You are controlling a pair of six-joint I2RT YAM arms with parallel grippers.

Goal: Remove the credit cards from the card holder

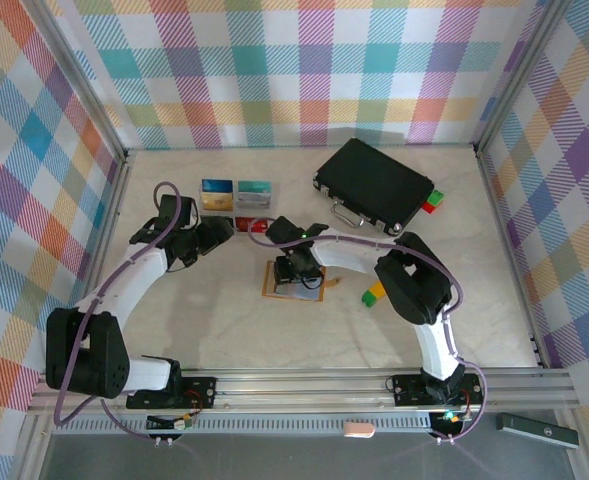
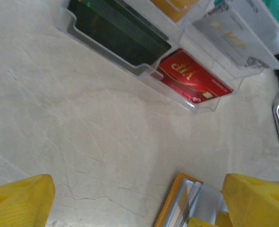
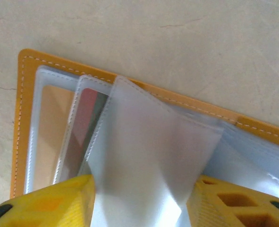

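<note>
The card holder (image 1: 292,283) lies open on the worktop (image 1: 224,320) beneath the right end effector (image 3: 141,189). Its fingers stand partly apart with a clear sleeve (image 3: 148,151) between them, and we cannot tell whether they pinch it. A card (image 3: 85,125) sits in the next sleeve. We judge it best to fold this sleeve aside gently, then nip that card's free edge and slide it straight out. The left end effector (image 2: 139,189) hangs wide open and empty near the red card (image 2: 196,78) in its clear tray (image 2: 186,105).
</note>
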